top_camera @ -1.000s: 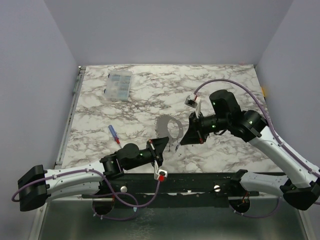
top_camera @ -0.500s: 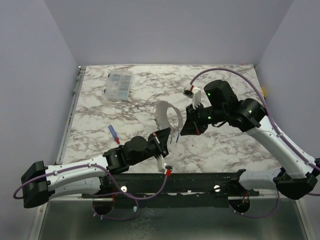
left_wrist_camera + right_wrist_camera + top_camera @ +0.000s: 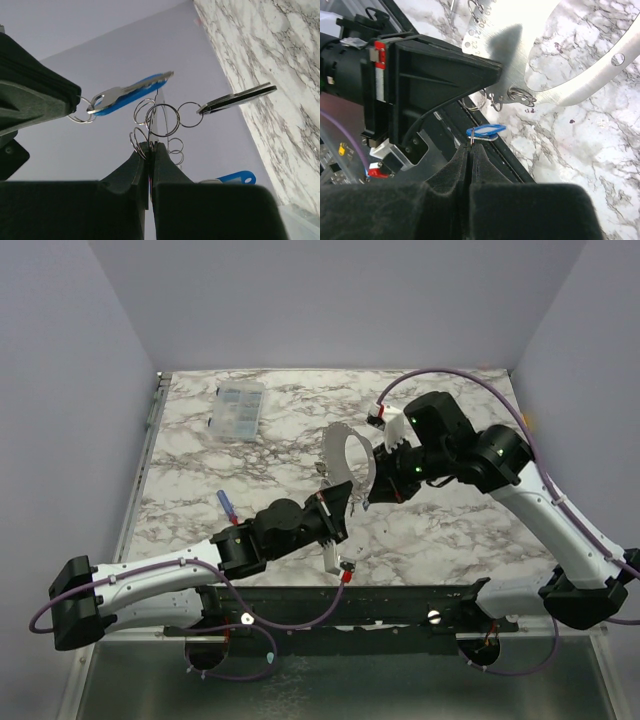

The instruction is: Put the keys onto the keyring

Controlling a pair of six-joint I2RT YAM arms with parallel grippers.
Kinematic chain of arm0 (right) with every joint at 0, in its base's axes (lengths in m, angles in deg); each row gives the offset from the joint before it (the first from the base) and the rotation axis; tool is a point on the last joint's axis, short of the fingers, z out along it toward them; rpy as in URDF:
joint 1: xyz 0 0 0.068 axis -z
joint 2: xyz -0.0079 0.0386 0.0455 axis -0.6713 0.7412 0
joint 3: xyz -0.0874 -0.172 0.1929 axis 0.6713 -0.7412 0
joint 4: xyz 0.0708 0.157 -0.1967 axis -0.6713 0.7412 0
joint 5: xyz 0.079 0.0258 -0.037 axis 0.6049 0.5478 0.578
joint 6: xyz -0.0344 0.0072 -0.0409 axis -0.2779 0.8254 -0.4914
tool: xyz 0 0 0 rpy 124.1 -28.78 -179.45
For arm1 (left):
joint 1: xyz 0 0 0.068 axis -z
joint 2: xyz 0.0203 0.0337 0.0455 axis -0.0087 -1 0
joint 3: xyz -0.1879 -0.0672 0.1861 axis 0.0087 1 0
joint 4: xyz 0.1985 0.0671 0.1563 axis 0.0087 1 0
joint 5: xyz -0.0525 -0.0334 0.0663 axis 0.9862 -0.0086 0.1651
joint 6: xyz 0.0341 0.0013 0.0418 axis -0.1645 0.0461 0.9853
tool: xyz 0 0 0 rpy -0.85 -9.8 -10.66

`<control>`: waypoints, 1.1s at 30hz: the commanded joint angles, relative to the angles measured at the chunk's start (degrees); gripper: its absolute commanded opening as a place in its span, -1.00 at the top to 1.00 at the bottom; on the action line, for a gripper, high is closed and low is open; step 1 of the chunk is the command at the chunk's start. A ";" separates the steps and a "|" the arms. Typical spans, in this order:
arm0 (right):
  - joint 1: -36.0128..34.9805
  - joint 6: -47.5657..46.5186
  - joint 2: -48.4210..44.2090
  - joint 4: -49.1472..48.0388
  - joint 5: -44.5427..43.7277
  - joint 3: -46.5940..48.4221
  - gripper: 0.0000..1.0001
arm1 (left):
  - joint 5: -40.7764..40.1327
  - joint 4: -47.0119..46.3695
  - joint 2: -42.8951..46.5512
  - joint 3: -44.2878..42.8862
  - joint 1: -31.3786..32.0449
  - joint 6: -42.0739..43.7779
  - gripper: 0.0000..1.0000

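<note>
The keyring (image 3: 510, 65) shows here as a wide flat grey metal ring with small wire loops along its rim. It hangs above the table (image 3: 450, 530), tilted, between both arms. My left gripper (image 3: 150, 147) is shut on its thin edge among the loops. My right gripper (image 3: 471, 147) is shut on the little loop of a blue-headed key (image 3: 487, 131). From the left wrist, that blue key (image 3: 132, 92) dangles off the right finger. A dark-headed key (image 3: 237, 98) hangs from a loop on the ring, and another blue head (image 3: 235, 177) pokes out lower right.
A clear compartment box (image 3: 238, 408) lies at the table's far left. A small blue and red thing (image 3: 228, 507) lies on the marble just beyond my left arm. A black rail (image 3: 400, 605) runs along the near edge. Grey walls close in three sides.
The left gripper has risen and both have moved away from the near edge, carrying the keyring higher above the table. The left arm has stretched further right and forward.
</note>
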State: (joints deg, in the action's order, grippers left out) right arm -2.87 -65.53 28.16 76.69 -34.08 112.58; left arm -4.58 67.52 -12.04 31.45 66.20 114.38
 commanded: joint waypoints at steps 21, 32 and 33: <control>-0.32 -1.32 3.20 0.31 -2.10 2.01 0.99 | -0.33 -0.86 -0.92 -3.12 0.17 2.98 1.00; -0.32 -1.51 5.37 0.58 -2.83 2.96 0.99 | -0.50 -1.63 -1.12 -2.71 0.36 2.73 1.00; -0.32 -1.51 5.47 0.67 -3.00 3.01 0.99 | -0.51 -1.69 -1.14 -2.72 0.30 2.74 1.00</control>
State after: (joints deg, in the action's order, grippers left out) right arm -2.89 -66.25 33.21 77.45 -35.61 114.00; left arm -4.58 67.80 -13.31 30.05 66.27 115.98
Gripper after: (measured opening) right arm 0.016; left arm 0.047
